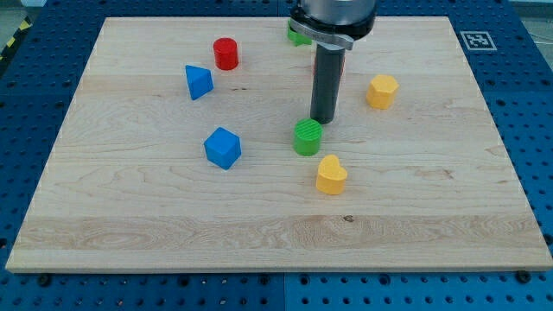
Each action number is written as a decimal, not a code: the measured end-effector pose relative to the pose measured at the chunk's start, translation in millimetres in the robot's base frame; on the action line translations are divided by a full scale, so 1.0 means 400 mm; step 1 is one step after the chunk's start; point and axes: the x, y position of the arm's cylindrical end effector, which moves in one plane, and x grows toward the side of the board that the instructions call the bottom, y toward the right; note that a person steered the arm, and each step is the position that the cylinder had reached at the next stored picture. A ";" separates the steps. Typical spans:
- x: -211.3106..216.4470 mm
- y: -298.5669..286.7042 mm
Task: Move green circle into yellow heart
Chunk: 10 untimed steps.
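The green circle (pixel 307 136) stands near the middle of the wooden board. The yellow heart (pixel 330 175) lies just below and to the right of it, a small gap apart. My tip (pixel 322 120) rests on the board right behind the green circle, at its upper right edge, touching or nearly touching it. The dark rod rises from there to the view's top.
A red cylinder (pixel 225 53) and a blue triangle (pixel 198 82) sit upper left. A blue cube (pixel 223 148) lies left of the green circle. A yellow hexagon (pixel 382 91) is to the right. A second green block (pixel 297 35) is partly hidden behind the arm.
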 end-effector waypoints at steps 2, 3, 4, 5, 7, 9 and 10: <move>0.009 -0.063; 0.009 -0.101; 0.016 -0.100; 0.026 -0.100; 0.028 -0.059; 0.032 -0.094; 0.053 -0.097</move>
